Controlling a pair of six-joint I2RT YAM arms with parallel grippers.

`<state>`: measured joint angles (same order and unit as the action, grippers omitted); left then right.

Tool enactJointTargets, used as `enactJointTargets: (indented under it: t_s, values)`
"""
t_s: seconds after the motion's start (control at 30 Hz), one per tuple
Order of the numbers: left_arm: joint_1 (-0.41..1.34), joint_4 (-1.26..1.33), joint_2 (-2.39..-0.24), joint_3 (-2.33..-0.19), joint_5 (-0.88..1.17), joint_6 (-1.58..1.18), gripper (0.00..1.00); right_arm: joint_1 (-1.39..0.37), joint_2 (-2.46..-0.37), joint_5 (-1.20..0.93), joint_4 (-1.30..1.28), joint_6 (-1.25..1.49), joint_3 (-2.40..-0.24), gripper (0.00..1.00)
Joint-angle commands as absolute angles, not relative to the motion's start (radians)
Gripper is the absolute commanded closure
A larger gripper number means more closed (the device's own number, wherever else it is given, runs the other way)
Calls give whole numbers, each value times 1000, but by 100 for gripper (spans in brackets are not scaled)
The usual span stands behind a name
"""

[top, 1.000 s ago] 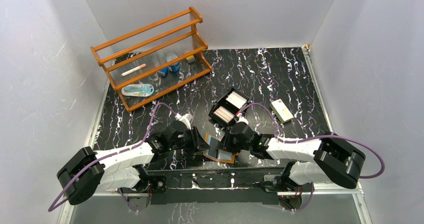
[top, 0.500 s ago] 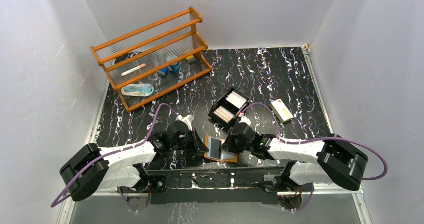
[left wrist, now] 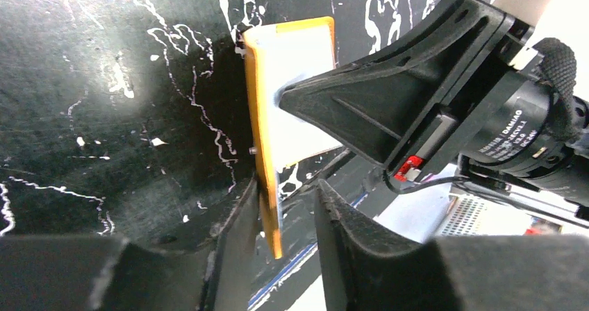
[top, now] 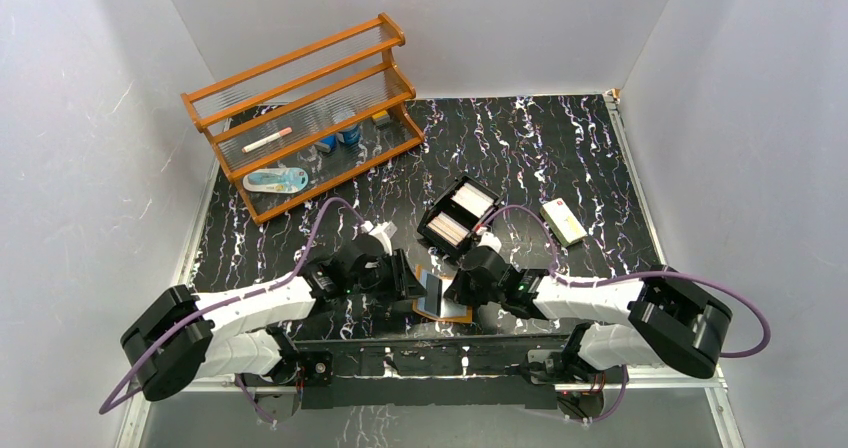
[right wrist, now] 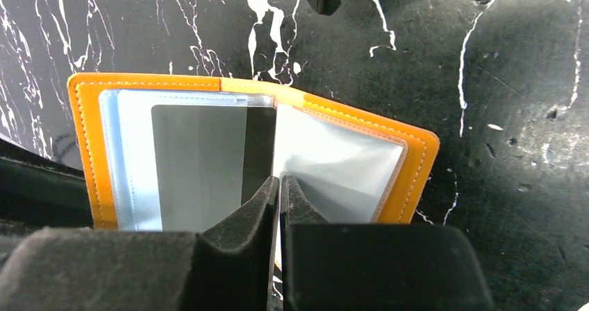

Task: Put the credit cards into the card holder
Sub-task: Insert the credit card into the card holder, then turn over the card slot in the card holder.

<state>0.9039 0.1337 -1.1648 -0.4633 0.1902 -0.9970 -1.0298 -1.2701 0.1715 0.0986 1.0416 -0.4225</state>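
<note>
The card holder (top: pixel 452 311) lies open near the table's front edge, orange with clear sleeves, and fills the right wrist view (right wrist: pixel 410 165). A grey card (right wrist: pixel 198 165) sits in its left sleeve. My right gripper (right wrist: pixel 279 180) is shut on a thin pale sheet standing edge-on at the fold; I cannot tell whether it is a card or a sleeve. My left gripper (left wrist: pixel 285 207) is open, with the raised orange cover (left wrist: pixel 267 186) leaning on its left finger (left wrist: pixel 239 228). More credit cards (top: pixel 470 200) stand in a black tray.
The black two-compartment tray (top: pixel 438 211) stands just beyond the grippers. A cream oblong box (top: pixel 563 221) lies to its right. An orange wooden rack (top: pixel 305 118) with small items stands at the back left. The table's front rail runs right below the holder.
From above, the holder looks narrower, with its left cover tilted more upright. The left gripper has shifted slightly away from the front edge; the right gripper stays at the fold.
</note>
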Motion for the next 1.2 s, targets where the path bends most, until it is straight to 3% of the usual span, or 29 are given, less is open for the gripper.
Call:
enactJointTargets:
  t_s: [0.0,0.07,0.27,0.43,0.57,0.63,0.73,0.8,0.9,0.97,1.07,1.13,1.17]
  values:
    - [913,193,-1157,-463,200,-1002,60,-1035,-1282,172,147,1016,-423,88]
    - [913,208,-1164,-460,196,-1005,55,-1035,-1278,172,150,1014,-417,89]
    - [913,184,-1229,-501,199,-971,55,-1035,-1265,173,161,1013,-394,89]
    - [913,216,-1248,-505,220,-963,80,-1035,-1253,177,170,1014,-380,89]
    - [914,256,-1224,-498,251,-973,88,-1035,-1250,174,195,1012,-369,89]
    - [918,290,-1203,-486,264,-986,88,-1035,-1257,164,215,1011,-367,89]
    - [921,369,-1196,-455,279,-1013,76,-1035,-1270,146,243,1007,-367,89]
    - [922,416,-1212,-434,295,-1029,74,-1035,-1278,139,253,1006,-369,89]
    - [928,472,-1241,-419,321,-1042,75,-1035,-1280,138,258,1006,-365,89]
    - [931,466,-1252,-423,321,-1034,84,-1035,-1277,140,260,1008,-361,89]
    - [933,394,-1265,-451,296,-1010,86,-1035,-1272,141,261,1009,-357,89]
    - [934,323,-1270,-472,278,-988,81,-1034,-1267,145,255,1009,-357,89]
    - [935,294,-1268,-482,266,-980,73,-1035,-1265,147,254,1007,-357,89]
